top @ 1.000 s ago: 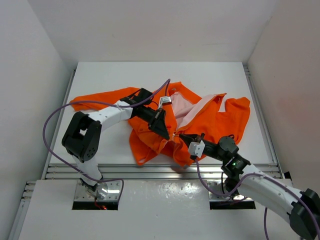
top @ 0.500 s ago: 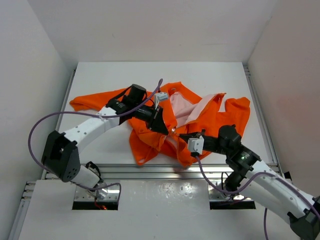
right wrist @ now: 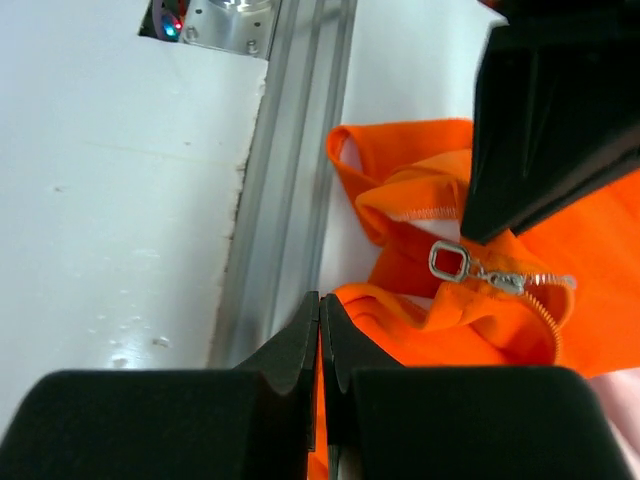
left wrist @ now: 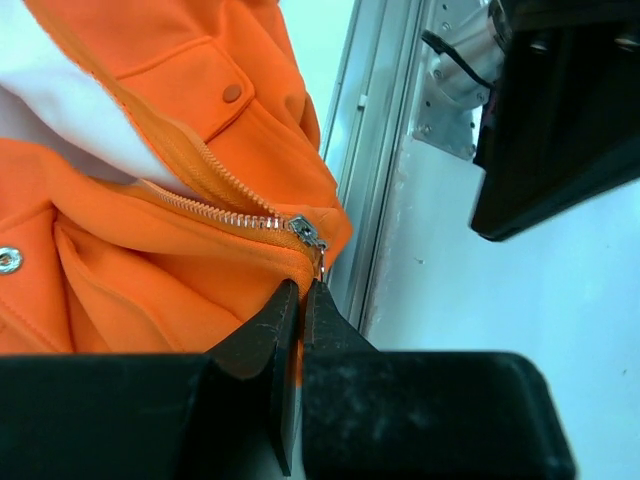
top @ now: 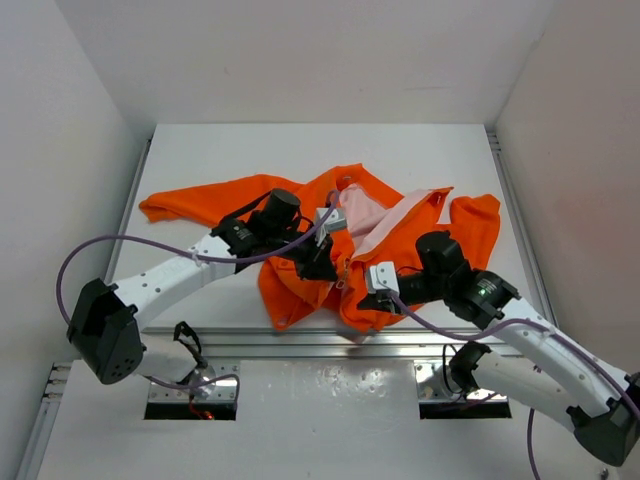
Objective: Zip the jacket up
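Jacket: your jacket (top: 300,285) is soft, bright orange cloth. It lies crumpled just beyond the rail (top: 240,340), front open, with pale lining (top: 365,215) showing.
Handling: expect it to bunch and slide rather than resist. The teeth will likely run only if you hold the fabric taut.
Zipper slider: the zipper slider (left wrist: 308,232) sits low on the front, close to the rail. Its pull tab (right wrist: 447,261) hangs rail-side.
Where to hold: anchor the hem below the slider and draw by the small, slippery tab.
Left gripper: the left gripper (left wrist: 302,290) is clamped on orange fabric, rail-side of the slider. You cannot tell whether it also catches the tab.
Right gripper: the right gripper (right wrist: 320,300) is closed but empty over the hem, beside the rail.
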